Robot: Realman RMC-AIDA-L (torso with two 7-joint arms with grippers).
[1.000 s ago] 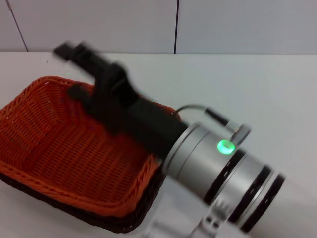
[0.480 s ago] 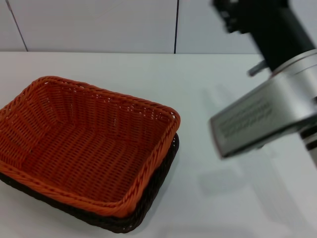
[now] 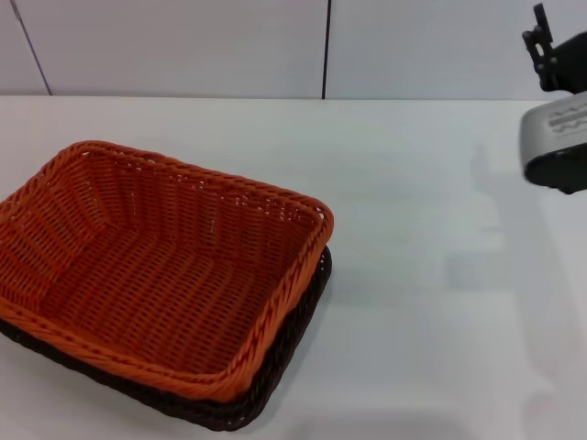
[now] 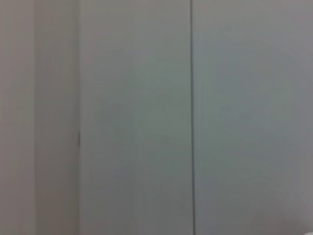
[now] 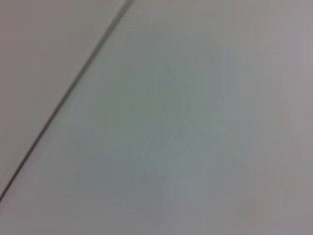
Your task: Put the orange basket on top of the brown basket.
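Orange basket [image 3: 156,266] nested squarely in brown basket [image 3: 293,353] on tabletop [image 3: 431,302]; stacking looks complete. Right gripper [image 3: 548,46] raised at edge, finger state unclear.

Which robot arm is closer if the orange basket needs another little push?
Probably the right. Only the right arm shows, raised at the table's far right edge. The orange basket already sits nested in the brown basket, so maybe no push is needed.
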